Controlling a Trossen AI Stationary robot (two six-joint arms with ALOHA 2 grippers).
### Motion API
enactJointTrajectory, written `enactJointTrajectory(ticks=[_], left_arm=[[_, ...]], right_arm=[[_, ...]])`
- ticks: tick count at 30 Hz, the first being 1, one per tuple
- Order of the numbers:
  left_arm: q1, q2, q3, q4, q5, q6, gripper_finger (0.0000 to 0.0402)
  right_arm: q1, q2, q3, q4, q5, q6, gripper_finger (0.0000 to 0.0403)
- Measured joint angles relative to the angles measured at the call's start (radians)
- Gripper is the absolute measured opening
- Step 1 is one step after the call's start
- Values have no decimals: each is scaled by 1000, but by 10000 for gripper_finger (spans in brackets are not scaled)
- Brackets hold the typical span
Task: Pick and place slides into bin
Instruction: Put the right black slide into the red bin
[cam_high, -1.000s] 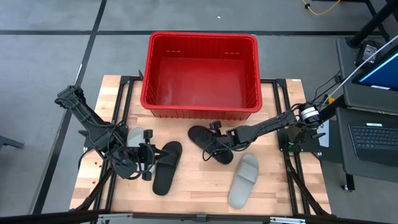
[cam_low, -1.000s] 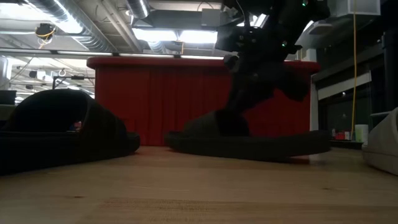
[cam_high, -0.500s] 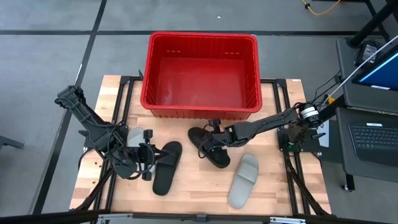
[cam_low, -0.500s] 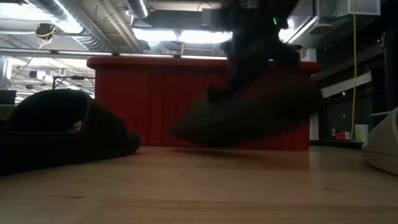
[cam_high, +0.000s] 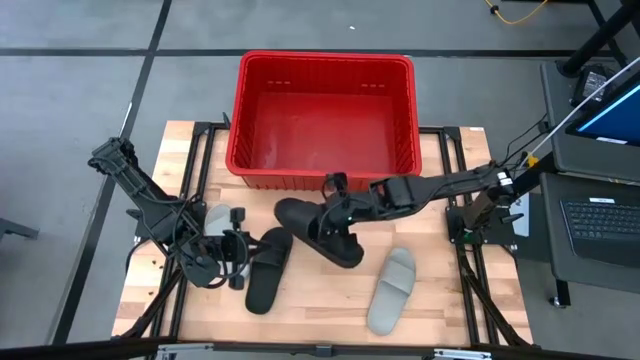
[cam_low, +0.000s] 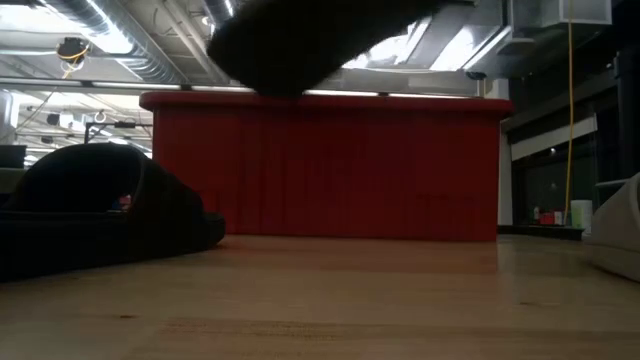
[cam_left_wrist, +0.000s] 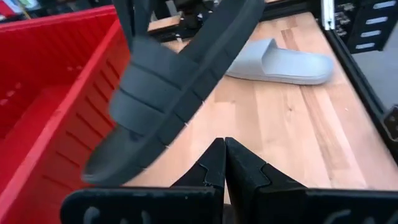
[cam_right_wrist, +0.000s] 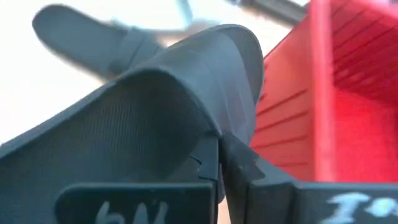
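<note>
Mid-carry: right gripper (cam_high: 335, 213) pinched the black slide (cam_high: 318, 232) by its strap, airborne just near of the empty red bin (cam_high: 325, 168). Left gripper (cam_left_wrist: 224, 163) pressed together, idle. Next: swing farther, over rim, release.

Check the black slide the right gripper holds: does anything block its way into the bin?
Nothing visible does. The black slide hangs lifted in the right gripper, just in front of the bin, whose inside looks empty; only the near wall must be cleared.
</note>
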Motion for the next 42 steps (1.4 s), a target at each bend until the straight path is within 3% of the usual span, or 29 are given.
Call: enactJointTrajectory(ticks=[6,11,19,31,42], left_arm=[[0,0,0,0,-47,69,3],[0,0,0,0,-55,105,3],[12,-5,0,0,-123,156,3],[46,-34,0,-4,-106,209,3],[124,-39,0,-6,-104,225,3]], right_arm=[[0,0,87,-33,116,-37,7],[-3,-1,100,-33,144,-69,7],[-31,-1,100,-33,342,-130,7],[-142,-1,100,-127,659,-65,6],[-262,-1,101,-263,686,-52,6]])
